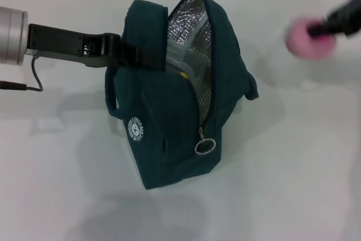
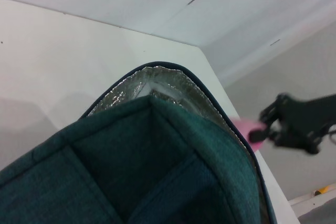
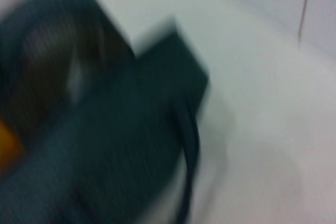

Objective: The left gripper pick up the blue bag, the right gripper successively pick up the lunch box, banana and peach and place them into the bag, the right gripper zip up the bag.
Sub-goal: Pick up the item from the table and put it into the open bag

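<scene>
The blue bag (image 1: 169, 134) stands upright mid-table, its top unzipped and the silver foil lining showing. My left gripper (image 1: 138, 56) comes in from the left and is shut on the bag's upper left edge. Inside the opening I see part of the clear lunch box (image 1: 179, 55) and a sliver of yellow banana (image 1: 184, 74). At the far right, in the air and apart from the bag, my right gripper (image 1: 324, 26) is shut on the pink peach (image 1: 304, 40). The left wrist view shows the peach (image 2: 242, 127) beyond the bag's rim (image 2: 157, 171). The right wrist view is blurred: the bag (image 3: 121, 145) and an orange patch.
The zipper's ring pull (image 1: 205, 146) hangs low on the bag's front, beside the round white logo (image 1: 135, 129). A black cable (image 1: 34, 80) trails from my left wrist. The white table (image 1: 293, 167) surrounds the bag, with a wall at the back.
</scene>
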### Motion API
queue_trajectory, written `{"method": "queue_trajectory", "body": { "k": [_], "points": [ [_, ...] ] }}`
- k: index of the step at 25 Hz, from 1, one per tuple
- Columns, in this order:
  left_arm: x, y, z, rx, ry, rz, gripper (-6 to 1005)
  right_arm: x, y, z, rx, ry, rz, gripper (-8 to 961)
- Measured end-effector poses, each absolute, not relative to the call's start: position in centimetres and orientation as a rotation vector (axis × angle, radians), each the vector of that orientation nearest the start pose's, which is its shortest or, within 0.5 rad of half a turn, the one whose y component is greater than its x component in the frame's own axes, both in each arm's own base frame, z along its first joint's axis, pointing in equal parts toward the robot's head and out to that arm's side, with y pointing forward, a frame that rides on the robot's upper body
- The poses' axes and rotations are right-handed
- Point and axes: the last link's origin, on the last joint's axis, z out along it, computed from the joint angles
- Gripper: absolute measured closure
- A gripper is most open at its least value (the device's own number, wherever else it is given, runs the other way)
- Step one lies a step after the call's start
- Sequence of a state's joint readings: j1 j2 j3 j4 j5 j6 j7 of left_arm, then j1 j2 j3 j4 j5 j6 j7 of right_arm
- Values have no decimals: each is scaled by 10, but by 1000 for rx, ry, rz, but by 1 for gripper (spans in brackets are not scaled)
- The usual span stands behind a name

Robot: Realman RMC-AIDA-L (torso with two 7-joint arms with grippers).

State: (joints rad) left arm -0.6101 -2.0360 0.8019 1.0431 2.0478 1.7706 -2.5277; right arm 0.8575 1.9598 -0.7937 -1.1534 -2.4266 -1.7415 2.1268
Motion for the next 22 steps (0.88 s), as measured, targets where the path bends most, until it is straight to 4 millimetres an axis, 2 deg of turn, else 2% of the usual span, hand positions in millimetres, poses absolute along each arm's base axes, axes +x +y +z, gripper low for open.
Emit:
{"method": "queue_trajectory", "body": {
  "k": [5,7,10,15,22],
  "points": [
    [-195,349,56,-2630,-1638,-564,965,126,398,106,-2806,426,482,889],
    [-195,349,56,-2630,-1638,-564,965,118,390,102,-2825,302,640,896],
    [-195,349,56,-2630,-1639,-564,965,107,380,88,-2855,165,786,908],
    [-193,350,56,-2630,-1636,-577,966,101,377,60,-2926,113,874,921],
    [-194,350,58,-2624,-1637,-598,966,109,383,37,-2939,195,831,906]
  ]
}}
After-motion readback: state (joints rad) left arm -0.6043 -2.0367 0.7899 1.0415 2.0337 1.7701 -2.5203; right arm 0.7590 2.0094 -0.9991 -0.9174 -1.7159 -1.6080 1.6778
